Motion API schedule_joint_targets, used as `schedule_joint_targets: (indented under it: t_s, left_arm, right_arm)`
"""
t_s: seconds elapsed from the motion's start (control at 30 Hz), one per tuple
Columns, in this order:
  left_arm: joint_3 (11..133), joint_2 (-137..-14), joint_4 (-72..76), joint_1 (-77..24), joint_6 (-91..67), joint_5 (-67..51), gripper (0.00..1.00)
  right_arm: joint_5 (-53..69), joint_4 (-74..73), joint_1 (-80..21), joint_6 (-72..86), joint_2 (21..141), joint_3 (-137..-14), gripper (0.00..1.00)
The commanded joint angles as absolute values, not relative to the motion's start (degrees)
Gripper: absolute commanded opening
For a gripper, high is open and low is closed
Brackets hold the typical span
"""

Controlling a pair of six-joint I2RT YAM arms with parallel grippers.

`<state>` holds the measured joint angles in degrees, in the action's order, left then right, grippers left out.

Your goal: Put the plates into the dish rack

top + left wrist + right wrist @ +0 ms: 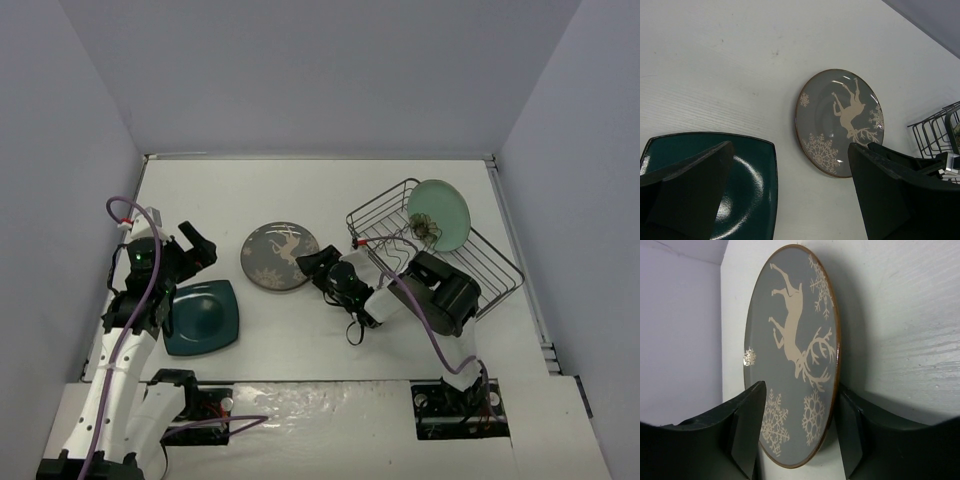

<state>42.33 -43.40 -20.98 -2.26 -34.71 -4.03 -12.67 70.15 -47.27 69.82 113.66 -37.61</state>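
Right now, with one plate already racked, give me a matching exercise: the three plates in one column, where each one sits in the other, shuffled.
1. mint-green plate
2. deer plate
3. square teal plate

A. lying flat near the left gripper
B. standing in the dish rack
C. rim between the fingers of the right gripper

Pairs: 1-B, 2-C, 3-A.

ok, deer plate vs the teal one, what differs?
The deer plate is round, grey with a pale deer; the teal plate is square, plain. The right gripper straddles the deer plate's rim; the teal plate is ungripped. Both lie flat on the table, outside the dish rack.
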Motion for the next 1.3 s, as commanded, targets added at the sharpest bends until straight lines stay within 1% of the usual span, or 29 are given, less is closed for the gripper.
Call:
schedule_joint_targets:
  t_s: [0.0, 0.07, 0.2, 0.23, 0.5, 0.7, 0.87, 0.97, 1.2, 1.27]
  left_arm:
    - [43.9, -42.9, -19.4, -2.5, -35.3, -3.4, 0.97]
    - [43.9, -42.9, -19.4, -2.5, -35.3, -3.4, 0.97]
    - [43.9, -42.8, -19.5, -2.5, -35.3, -3.3, 0.97]
    - [43.9, -42.8, -19.5, -2.5, -35.3, -3.3, 0.97]
    - [44.0, -42.3, -19.7, -2.5, -35.3, -3.3, 0.97]
    - [43.9, -42.2, -19.3, -2.5, -35.3, -3.2, 0.97]
    - [44.0, -42.4, -19.4, -2.5, -35.4, -3.2, 0.97]
    - [44.0, -42.4, -19.7, -2.5, -35.3, -2.5, 0.97]
    - [44.2, -41.9, -20.6, -2.5, -34.9, -0.7, 0.97]
    - [44.0, -41.7, -20.9, -2.5, -34.8, 1.7, 0.97]
  right_arm:
    - [-15.8, 67.8, -46.8, 73.5, 114.8, -36.4, 0.42]
    - [-16.9, 66.2, -46.9, 73.9, 114.7, -36.5, 0.35]
    - [-19.2, 64.3, -47.6, 73.0, 113.3, -36.5, 0.04]
    - [-19.9, 63.4, -47.9, 72.7, 112.8, -36.7, 0.00]
    - [-31.5, 55.7, -53.8, 60.4, 102.3, -38.7, 0.00]
    - [-33.1, 55.9, -56.9, 48.7, 94.4, -41.0, 0.00]
    - [-32.3, 56.5, -56.9, 39.0, 89.0, -43.7, 0.00]
    - [-32.6, 57.8, -56.0, 31.7, 83.8, -45.2, 0.00]
    - [-33.0, 56.0, -52.5, 8.7, 73.6, -51.3, 0.00]
    - [-33.6, 52.2, -50.4, 2.5, 70.5, -56.0, 0.00]
